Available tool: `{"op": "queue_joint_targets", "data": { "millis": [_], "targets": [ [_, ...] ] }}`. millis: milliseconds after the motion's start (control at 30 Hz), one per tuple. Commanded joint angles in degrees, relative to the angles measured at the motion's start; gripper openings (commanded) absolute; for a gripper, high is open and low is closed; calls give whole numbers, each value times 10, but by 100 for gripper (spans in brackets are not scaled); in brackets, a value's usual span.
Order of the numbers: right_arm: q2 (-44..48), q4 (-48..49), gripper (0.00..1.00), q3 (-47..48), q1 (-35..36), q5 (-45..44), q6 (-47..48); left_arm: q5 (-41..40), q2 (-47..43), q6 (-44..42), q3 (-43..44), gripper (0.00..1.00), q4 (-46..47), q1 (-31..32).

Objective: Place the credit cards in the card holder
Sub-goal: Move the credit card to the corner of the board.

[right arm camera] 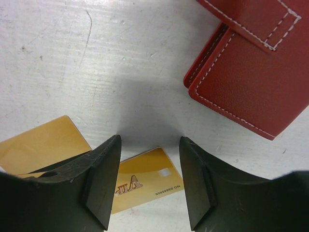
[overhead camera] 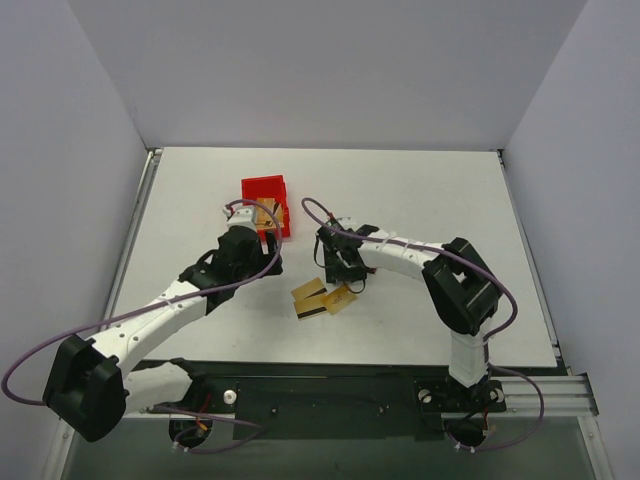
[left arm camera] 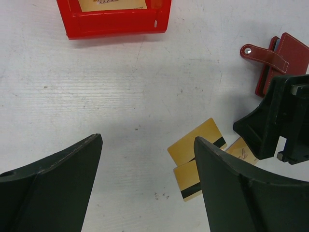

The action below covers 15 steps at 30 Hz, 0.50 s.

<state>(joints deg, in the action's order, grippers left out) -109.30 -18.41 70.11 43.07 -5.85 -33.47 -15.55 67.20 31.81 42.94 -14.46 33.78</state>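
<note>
Three gold credit cards lie together near the table's front middle: two with dark stripes [overhead camera: 309, 300] and one printed card [overhead camera: 343, 298]. In the left wrist view the striped cards [left arm camera: 195, 145] lie beside my right finger. My right gripper [overhead camera: 345, 270] is open and hovers low over the printed card [right arm camera: 147, 179], jaws on either side of its upper edge [right arm camera: 149, 142]. The dark red card holder [right arm camera: 256, 82] lies closed just beyond it, snap tab showing [left arm camera: 289, 58]; it is hidden in the top view. My left gripper [overhead camera: 262, 236] is open and empty [left arm camera: 148, 140] over bare table.
A bright red open bin [overhead camera: 266, 200] stands behind my left gripper, with a gold card inside [left arm camera: 111, 4]. The right gripper's black body [left arm camera: 285, 121] stands between the cards and the wallet. White walls enclose the table.
</note>
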Motion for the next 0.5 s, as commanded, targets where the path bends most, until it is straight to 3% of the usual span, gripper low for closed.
{"op": "queue_joint_targets", "data": {
  "millis": [0, 467],
  "targets": [
    [-11, -50, 47, 2, 6, -39, -30, 2, -29, -6, -10, 87, 24, 4],
    [26, -22, 46, -90, 24, 5, -29, 10, -33, -1, -21, 87, 32, 7]
  ]
}}
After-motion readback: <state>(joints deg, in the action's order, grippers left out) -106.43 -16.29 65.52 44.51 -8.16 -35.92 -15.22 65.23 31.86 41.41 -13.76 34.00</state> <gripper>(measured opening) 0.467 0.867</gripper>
